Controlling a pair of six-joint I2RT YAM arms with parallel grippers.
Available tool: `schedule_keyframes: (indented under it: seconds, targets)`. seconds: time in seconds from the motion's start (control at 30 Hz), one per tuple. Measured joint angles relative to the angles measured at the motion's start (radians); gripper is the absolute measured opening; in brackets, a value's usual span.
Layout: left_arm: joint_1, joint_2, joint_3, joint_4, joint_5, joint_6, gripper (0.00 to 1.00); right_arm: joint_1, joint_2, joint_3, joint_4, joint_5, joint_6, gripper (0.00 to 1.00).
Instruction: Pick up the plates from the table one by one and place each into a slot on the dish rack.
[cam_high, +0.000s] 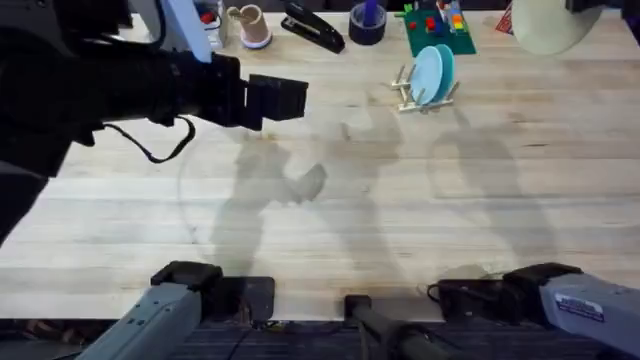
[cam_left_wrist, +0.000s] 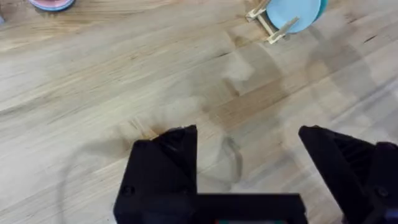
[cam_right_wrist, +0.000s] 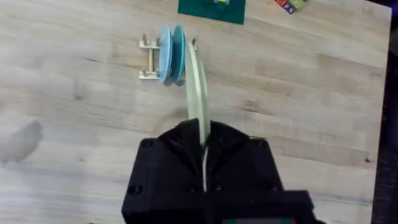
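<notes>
Nearest the bases, the table (cam_high: 330, 240) is bare pale planks across the whole front and middle, marked only by the arms' shadows, so there is wide open room there.

The left gripper (cam_left_wrist: 249, 162) hangs over this bare wood, fingers spread wide apart with nothing between them. From overhead its arm shows large and dark at the upper left, the gripper (cam_high: 285, 98) reaching toward the middle, well apart from the rack.

The right gripper (cam_right_wrist: 204, 140) is clamped on the rim of the cream plate (cam_right_wrist: 198, 93), held on edge, thin side toward the wrist camera. From overhead the plate (cam_high: 545, 25) shows as a pale disc at the far right corner, high up, close under the camera. In the wrist view the plate's far edge lines up just beside the rack; whether it touches cannot be told.

Farther out, right of centre, stands the rack (cam_high: 425, 95), small, with bare wood on all sides but the far one. Two blue plates (cam_high: 432, 72) stand upright in it, side by side; in the right wrist view they (cam_right_wrist: 171, 53) fill the slots on one side, with dowels showing on the side farther from the cream plate.

Just behind the rack lies a green board (cam_high: 440, 30). Along the far edge sit a roll of tape (cam_high: 367, 22), a stapler (cam_high: 313, 27) and a cup (cam_high: 250, 25).
</notes>
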Motion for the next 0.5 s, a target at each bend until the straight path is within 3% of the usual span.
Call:
schedule_keyframes:
  seconds: [0.5]
  targets:
    - [0.000, 0.000, 0.000, 0.005, 0.000, 0.000, 0.995, -0.001, 0.046, 0.013, -0.003, 0.000, -0.014, 0.029]
